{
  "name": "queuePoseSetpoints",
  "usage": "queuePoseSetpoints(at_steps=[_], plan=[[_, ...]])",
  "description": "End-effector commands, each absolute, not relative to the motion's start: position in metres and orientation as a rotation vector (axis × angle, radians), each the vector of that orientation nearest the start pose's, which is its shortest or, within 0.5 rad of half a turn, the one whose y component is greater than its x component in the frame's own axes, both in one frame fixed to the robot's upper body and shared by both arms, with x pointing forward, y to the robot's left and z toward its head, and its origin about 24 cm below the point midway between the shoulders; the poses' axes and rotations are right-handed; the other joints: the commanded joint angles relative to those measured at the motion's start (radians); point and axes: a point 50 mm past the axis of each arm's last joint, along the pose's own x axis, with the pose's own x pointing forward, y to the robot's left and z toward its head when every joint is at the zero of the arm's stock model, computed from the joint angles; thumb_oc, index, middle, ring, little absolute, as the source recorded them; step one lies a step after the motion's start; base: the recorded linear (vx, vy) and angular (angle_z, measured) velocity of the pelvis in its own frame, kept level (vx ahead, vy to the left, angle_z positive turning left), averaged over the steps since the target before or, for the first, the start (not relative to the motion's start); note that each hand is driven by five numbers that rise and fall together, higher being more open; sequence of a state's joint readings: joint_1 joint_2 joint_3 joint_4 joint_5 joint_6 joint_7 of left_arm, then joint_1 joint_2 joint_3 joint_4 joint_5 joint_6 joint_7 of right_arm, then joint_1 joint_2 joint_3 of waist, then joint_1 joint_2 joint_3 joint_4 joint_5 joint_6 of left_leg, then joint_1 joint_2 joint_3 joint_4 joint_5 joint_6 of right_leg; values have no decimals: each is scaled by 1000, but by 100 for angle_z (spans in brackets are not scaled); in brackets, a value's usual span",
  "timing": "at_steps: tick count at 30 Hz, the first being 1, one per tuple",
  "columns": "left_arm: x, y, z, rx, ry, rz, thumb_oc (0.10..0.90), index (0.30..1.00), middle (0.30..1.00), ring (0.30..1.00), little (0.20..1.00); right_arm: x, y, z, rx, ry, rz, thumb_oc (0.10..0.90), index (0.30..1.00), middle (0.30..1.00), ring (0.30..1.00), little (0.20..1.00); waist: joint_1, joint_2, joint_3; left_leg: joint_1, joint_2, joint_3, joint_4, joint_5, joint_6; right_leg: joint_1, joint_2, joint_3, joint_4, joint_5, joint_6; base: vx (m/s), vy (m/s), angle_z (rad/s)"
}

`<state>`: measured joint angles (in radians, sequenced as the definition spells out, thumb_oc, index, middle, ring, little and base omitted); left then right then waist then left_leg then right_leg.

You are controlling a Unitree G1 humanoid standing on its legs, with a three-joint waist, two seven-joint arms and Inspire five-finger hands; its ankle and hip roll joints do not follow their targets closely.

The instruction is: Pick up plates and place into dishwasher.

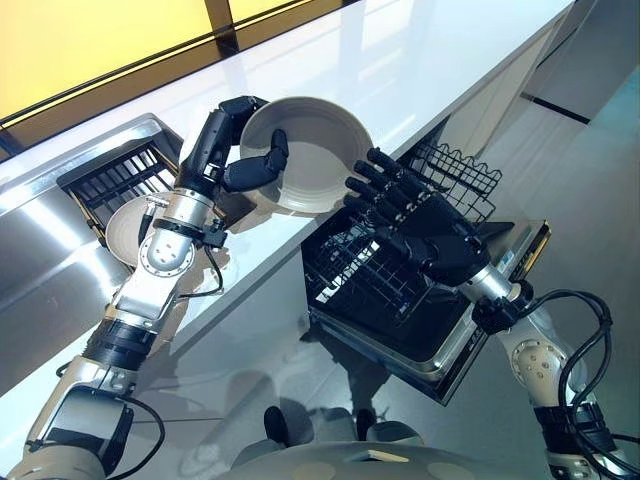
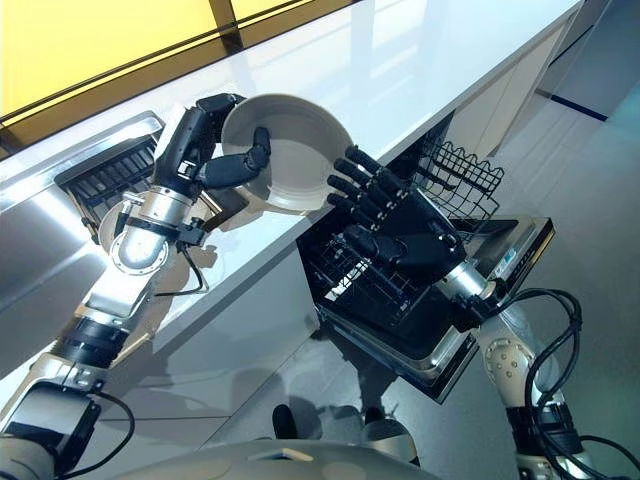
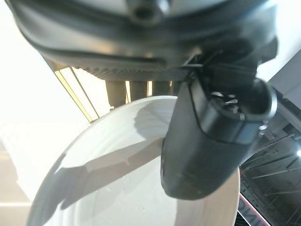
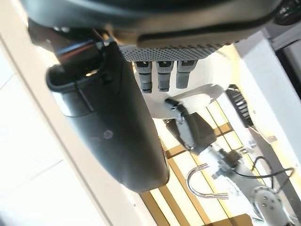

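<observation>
Holding a grey plate above the white tabletop, near its front edge, with the left hand: thumb curled over the rim into the plate's hollow, fingers wrapped behind the far side. Seen from the left wrist, thumb lying across the pale inner face of the plate. Tilted, open face turned toward the right hand.

Right hand spread, fingers straight and reaching up toward the plate's lower rim, tips just beside it; contact impossible to judge. Holding nothing. Hovering over the dishwasher's lower rack, a black wire basket pulled out onto the open dishwasher door. Upper wire rack showing behind the hand, under the tabletop's edge.

Second plate lying lower down by the left forearm, partly hidden by the arm, beside a dark slatted drying rack set in the steel sink area. Yellow wall panels running behind the tabletop.
</observation>
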<state>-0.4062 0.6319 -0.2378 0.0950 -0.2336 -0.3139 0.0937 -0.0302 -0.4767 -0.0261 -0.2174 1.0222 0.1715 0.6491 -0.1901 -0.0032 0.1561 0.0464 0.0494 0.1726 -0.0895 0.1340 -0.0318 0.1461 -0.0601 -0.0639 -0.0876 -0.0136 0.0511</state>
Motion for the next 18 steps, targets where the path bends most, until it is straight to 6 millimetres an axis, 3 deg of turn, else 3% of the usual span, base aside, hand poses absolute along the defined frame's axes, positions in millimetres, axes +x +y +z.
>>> queuePoseSetpoints(at_steps=[1,12,18], plan=[[316,181,239,359,-860,-128,100,300,300,300,200,235,-183,184,457,-551,902,800,900,900,900,900,-3,-9,-82,88,-52,12,2,-141,9,-60,11,-12,8,76,46,0,0,0],[318,179,245,347,-889,-114,100,300,300,300,200,236,-190,188,450,-537,883,800,900,900,900,900,-27,-7,-88,101,-46,30,2,-153,8,-61,18,13,7,72,46,13,5,-5],[319,190,244,410,-886,7,100,300,300,300,200,239,-207,197,442,-649,710,800,900,900,900,900,-24,-1,-96,101,-45,38,2,-153,5,-59,17,15,3,74,49,21,10,-4]])
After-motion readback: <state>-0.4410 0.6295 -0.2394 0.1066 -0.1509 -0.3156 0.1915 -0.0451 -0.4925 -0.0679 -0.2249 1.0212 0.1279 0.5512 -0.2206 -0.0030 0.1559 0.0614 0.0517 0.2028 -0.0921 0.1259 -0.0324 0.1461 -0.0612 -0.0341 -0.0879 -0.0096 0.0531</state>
